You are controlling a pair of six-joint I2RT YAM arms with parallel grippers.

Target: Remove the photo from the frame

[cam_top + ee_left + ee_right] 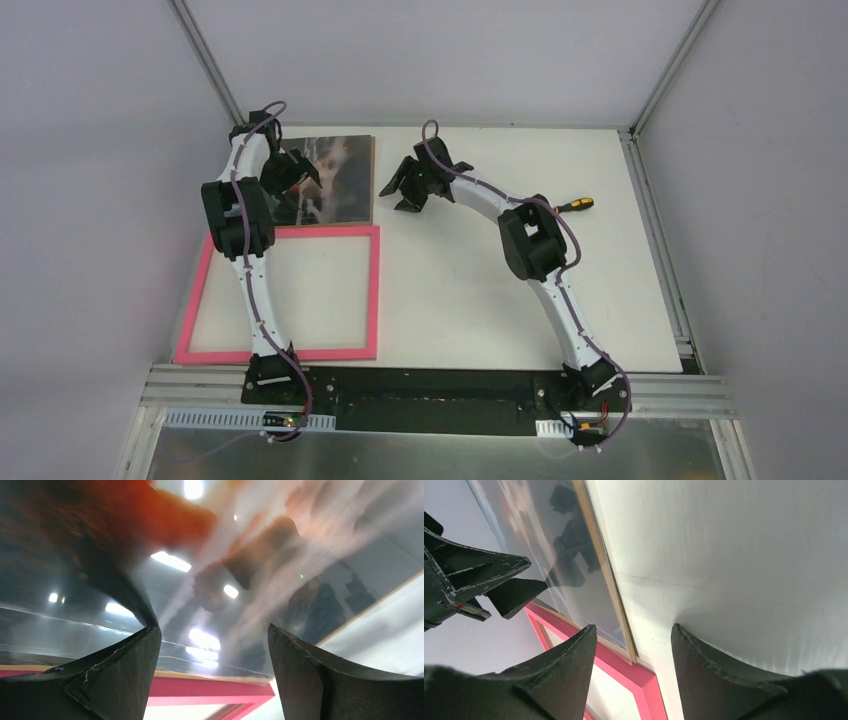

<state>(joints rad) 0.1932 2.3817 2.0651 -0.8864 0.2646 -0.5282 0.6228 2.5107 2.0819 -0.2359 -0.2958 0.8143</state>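
Observation:
The photo (340, 175) lies flat on the white table at the back left, a dark glossy print with a brown edge. Its near edge sits just beyond the pink frame (372, 290), which lies with bare table inside it on the near left. My left gripper (300, 178) hovers over the photo's left part, open, with nothing between its fingers; the left wrist view shows the photo (250, 580) close under it and the frame (210, 687) below. My right gripper (400, 195) stands open and holds nothing, just right of the photo's right edge (574, 570), near the frame's corner (624, 667).
A screwdriver (575, 204) with a yellow and black handle lies on the table at the right, behind the right arm. The table's metal rails run along the near and right edges. The left gripper's fingers (499, 575) show in the right wrist view.

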